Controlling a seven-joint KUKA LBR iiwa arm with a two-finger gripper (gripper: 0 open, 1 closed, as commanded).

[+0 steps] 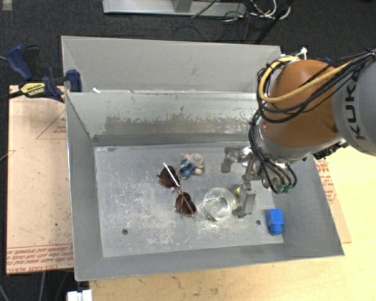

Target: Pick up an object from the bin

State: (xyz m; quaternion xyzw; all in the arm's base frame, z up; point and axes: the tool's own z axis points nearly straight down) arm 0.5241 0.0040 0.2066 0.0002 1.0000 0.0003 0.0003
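My gripper (236, 184) hangs low over the right half of the bin floor, open, with one finger (228, 161) toward the back and the other (242, 205) toward the front. Nothing sits between them. A clear round cup (217, 205) stands just left of the front finger, touching or nearly touching it. A small blue block (274, 221) rests to the front right of the gripper. Brown-lensed sunglasses (177, 190) lie folded left of the cup.
A small pale and blue toy figure (191, 165) lies behind the sunglasses near the bin's middle. The arm and its orange cover with cables overhang the bin's right side. Bare scuffed floor stretches across the left part of the bin.
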